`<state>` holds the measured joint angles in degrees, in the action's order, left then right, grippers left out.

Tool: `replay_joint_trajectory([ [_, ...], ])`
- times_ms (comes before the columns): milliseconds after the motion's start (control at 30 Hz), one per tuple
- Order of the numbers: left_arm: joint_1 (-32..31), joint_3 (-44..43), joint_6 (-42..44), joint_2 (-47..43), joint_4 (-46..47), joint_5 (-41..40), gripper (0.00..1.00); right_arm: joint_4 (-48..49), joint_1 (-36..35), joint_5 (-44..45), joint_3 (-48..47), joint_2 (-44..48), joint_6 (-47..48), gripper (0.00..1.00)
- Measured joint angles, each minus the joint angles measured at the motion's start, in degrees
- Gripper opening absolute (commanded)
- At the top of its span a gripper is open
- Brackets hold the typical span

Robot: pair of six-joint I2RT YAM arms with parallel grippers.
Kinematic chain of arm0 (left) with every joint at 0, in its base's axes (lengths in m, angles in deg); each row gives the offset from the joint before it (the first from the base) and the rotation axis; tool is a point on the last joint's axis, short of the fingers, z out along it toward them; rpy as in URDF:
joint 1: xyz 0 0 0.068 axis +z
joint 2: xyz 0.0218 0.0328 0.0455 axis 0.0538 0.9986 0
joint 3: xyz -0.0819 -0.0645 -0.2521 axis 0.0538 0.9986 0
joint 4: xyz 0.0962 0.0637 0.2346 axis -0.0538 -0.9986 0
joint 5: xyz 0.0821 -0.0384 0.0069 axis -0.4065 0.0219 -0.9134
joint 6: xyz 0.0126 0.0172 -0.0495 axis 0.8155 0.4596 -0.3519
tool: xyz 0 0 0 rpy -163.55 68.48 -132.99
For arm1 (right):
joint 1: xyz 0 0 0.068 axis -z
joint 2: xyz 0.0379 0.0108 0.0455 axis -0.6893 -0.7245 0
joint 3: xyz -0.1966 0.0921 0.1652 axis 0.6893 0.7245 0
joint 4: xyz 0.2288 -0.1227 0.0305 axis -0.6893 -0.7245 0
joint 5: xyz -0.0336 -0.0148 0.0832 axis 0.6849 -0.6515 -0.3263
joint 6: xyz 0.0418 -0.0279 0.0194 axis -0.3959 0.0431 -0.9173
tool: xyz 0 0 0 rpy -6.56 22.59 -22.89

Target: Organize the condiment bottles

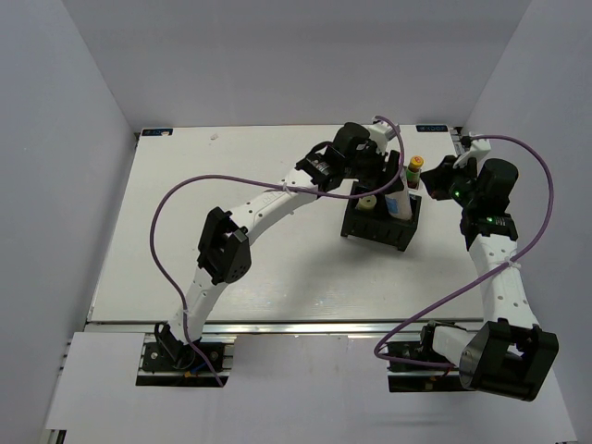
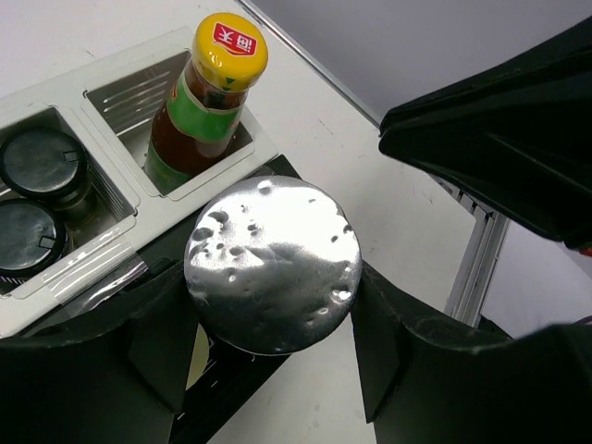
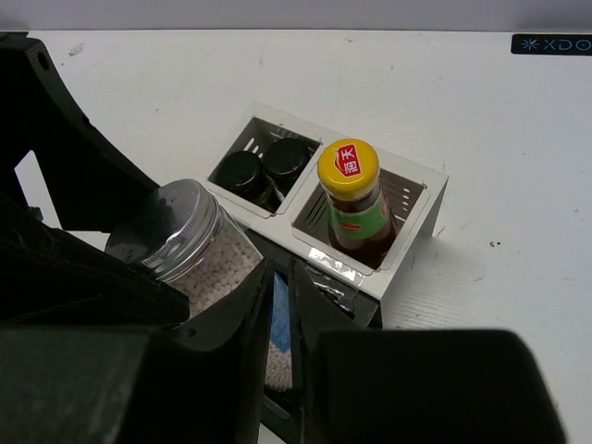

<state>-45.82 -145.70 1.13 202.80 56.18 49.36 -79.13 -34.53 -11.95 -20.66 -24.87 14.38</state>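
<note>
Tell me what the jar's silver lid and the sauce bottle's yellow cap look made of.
The silver lid: likely metal or metallised plastic, shiny; mirrors light, shows small dimples. The yellow cap: probably plastic, smooth and glossy, red printed label on top.

We see a bright, mirror-like metal lid (image 2: 273, 264) on the clear bottle (image 3: 217, 268), its face pitted with small dents. The bottle's wall is see-through over white grains. The fingers (image 2: 416, 351) of the left hand (image 2: 273, 287), pressed against the lid's sides, look like matt black plastic. At upper left, the red sauce bottle (image 2: 208, 111) has a glossy yellow cap and a shiny green neck wrap. The two dark jars (image 2: 42, 162) carry smooth, glossy black lids. The rack (image 2: 113, 153) gleams like sheet metal at its rim. The bench (image 2: 314, 129) is matt white.
</note>
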Motion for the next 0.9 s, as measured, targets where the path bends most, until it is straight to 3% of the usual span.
replay_joint_trajectory([
  [67, 0.0, 0.0, 0.2, 0.0, 0.0, 0.0, 0.72, 0.0, 0.0, -0.3, 0.0, 0.0, 0.2, 0.30],
  [133, 0.0, 0.2, 0.4, 0.0, 0.3, 0.0, 0.78, -0.1, 0.0, -0.7, 0.0, 0.0, 0.8, 0.39],
  [300, 0.0, 1.5, 0.5, -0.3, 1.9, 0.1, 0.88, -0.2, 0.0, -1.5, 0.0, 0.0, 1.4, 0.47],
  [467, 0.0, 1.5, 0.5, -0.4, 2.5, 0.4, 0.90, -0.2, 0.0, -1.9, 0.0, 0.0, 1.7, 0.52],
  [567, 0.0, 1.5, 0.5, -0.9, 2.6, 0.2, 0.90, -0.4, 0.0, -2.1, -0.3, 0.0, 2.1, 0.60],
  [633, 0.0, 1.5, 0.7, -1.7, 2.3, -0.8, 0.91, -1.2, 0.0, -2.7, -0.9, -0.1, 2.5, 0.85],
  [667, 0.1, 1.6, 0.7, -2.4, 2.1, -1.2, 0.92, -1.8, 0.0, -3.3, -1.5, -0.2, 2.9, 0.89],
  [800, 1.8, 7.1, 0.6, -9.8, 1.6, -2.2, 0.98, -5.4, 0.0, -5.1, -7.2, -2.8, 4.7, 0.89],
  [900, 6.1, 16.6, -0.7, -20.2, 2.6, -2.3, 0.98, -11.3, 0.0, -3.6, -16.2, -8.1, 5.2, 0.89],
])
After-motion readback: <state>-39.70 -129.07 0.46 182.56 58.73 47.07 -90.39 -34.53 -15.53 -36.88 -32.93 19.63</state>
